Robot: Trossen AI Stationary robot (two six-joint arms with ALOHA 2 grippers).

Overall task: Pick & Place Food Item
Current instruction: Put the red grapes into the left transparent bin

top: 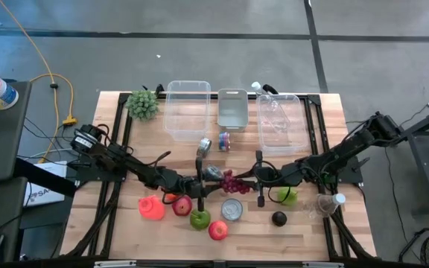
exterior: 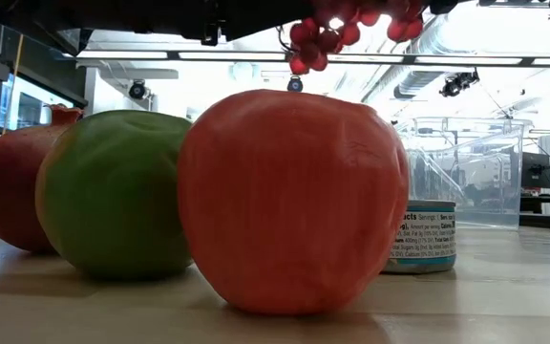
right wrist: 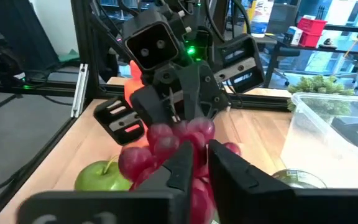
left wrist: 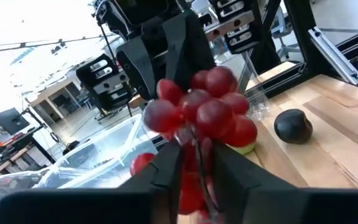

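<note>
Red fruit: a bunch of red grapes [top: 232, 182] is held off the tabletop [top: 311, 231] between the two arms, near the middle of the work area; in the low view it hangs above the front fruit.
Left tool: the left tool [left wrist: 194, 165] is narrowed onto the grapes, its fingers [left wrist: 166, 168] pressed against the lower berries and stem.
Right tool: the right tool [right wrist: 197, 163] is also drawn narrow on the same bunch, meeting it from the opposite side; its fingers [right wrist: 182, 163] are seen pinching the berries.
Key relation: the bunch lies straight ahead of both tools, gripped from the left and from the right at once, so the two tools face each other along one line across the tabletop.
Nearer arm: neither is clearly nearer; both are touching the fruit.
Step judged: a hand-over is judged to be in progress; which arm is to keep the bunch cannot be told.
Likely targets: the clear bins [top: 187, 106] at the far edge lie well apart from the grapes, beyond both tools.
Below: a green apple [top: 199, 219], red apples [top: 218, 230] and a tin can [top: 232, 210] sit just beside the point under the bunch.
Risk: if both tools pull apart while gripping, berries may be torn off.
</note>
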